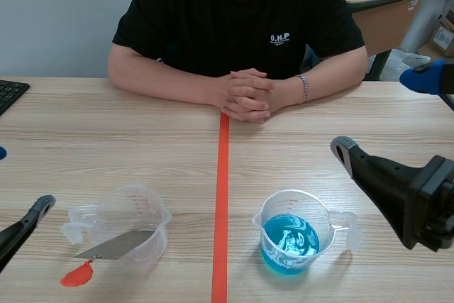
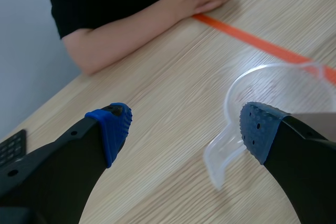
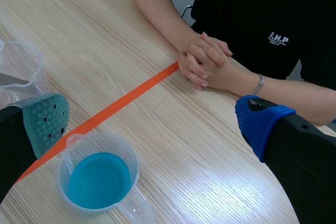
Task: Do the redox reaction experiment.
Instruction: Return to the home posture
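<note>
I see both released: left gripper [image 2: 186,127] near empty cup [image 1: 135,225], right gripper [image 3: 155,119] beside blue-liquid cup [image 1: 291,239], its handle pointing robot-right; metal strip [image 1: 113,246] leans in empty cup, long axis slanting out robot-left

Blue liquid [image 1: 280,235], clear beaker [image 1: 345,221], orange-red tape [image 1: 222,196], wood-grain table [image 1: 106,147], black shirt [image 1: 206,19]

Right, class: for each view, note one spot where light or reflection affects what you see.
Scene view: white reflections patch the surface of the blue liquid. Right wrist view: a pale patch of glare lies on the table. Left wrist view: the clear beaker nearly vanishes against the wood, and only its rim catches light.
</note>
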